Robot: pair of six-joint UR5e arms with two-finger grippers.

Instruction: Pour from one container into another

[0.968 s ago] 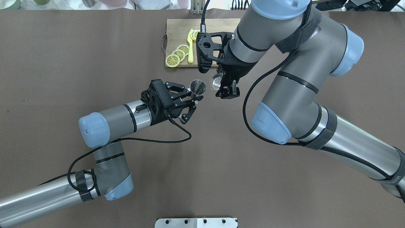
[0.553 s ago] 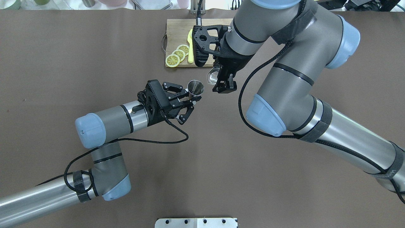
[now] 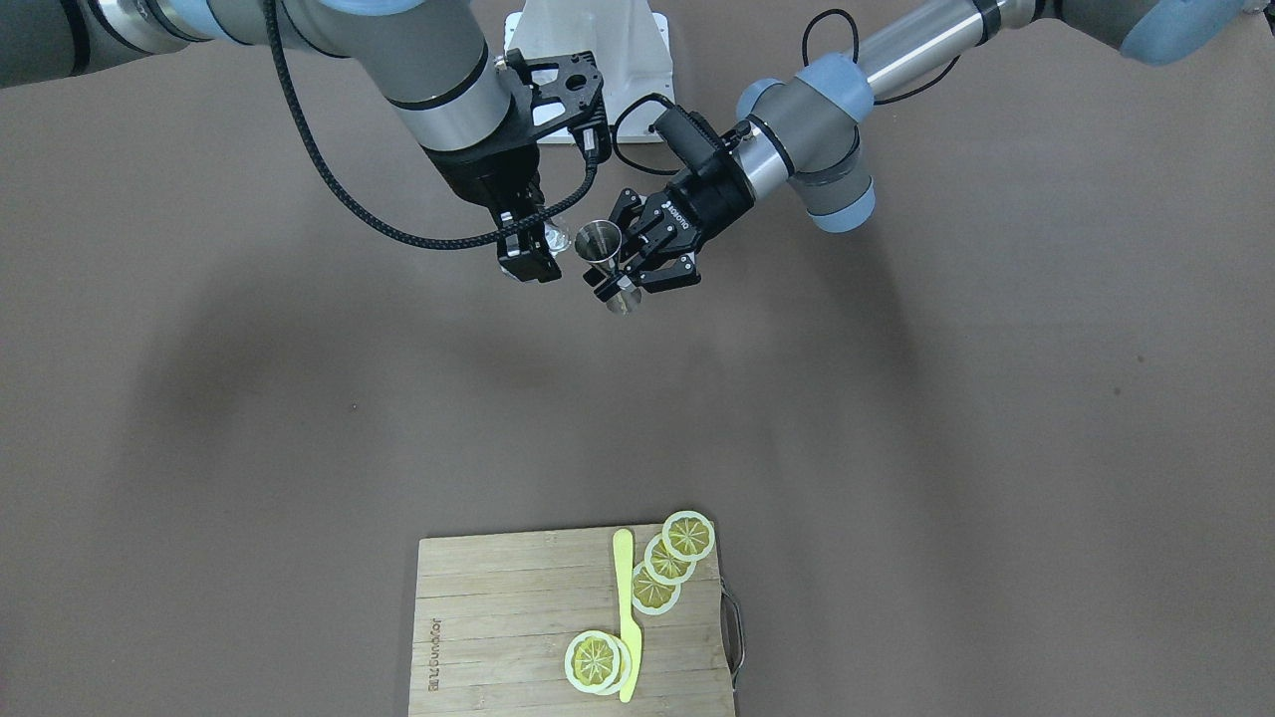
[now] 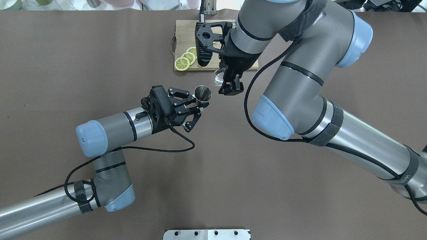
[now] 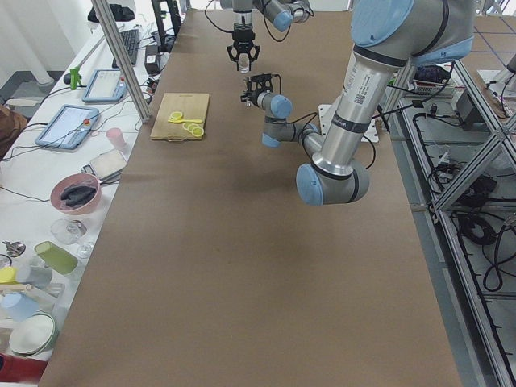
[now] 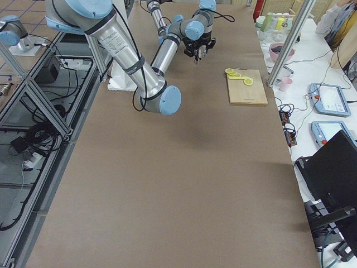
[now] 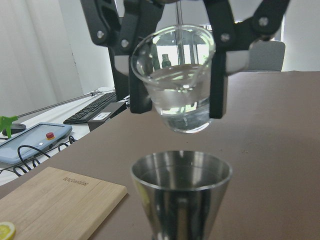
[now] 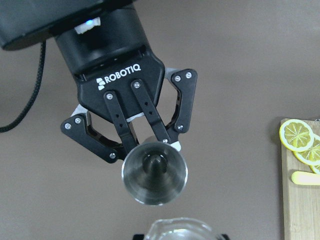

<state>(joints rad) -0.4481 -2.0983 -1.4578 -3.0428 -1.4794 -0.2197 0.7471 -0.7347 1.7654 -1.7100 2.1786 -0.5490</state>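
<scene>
right gripper (image 4: 229, 87) clamped on glass (image 7: 176, 82), upper centre (clear liquid inside), left gripper (image 4: 199, 104) pinching jigger (image 7: 181, 192) waist, just below

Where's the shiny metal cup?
In the overhead view, the jigger is mid-table, held by the left gripper, just left of the glass in the right gripper.

Left arm (image 4: 113, 125) and right arm (image 4: 300, 83) were silver-grey tubes with pale blue joint caps and black rings. Braided black cables (image 4: 245, 103) ran outside, strapped on. Left gripper (image 8: 150, 141) was black, with white ROBOTIQ lettering and silver screws.
</scene>
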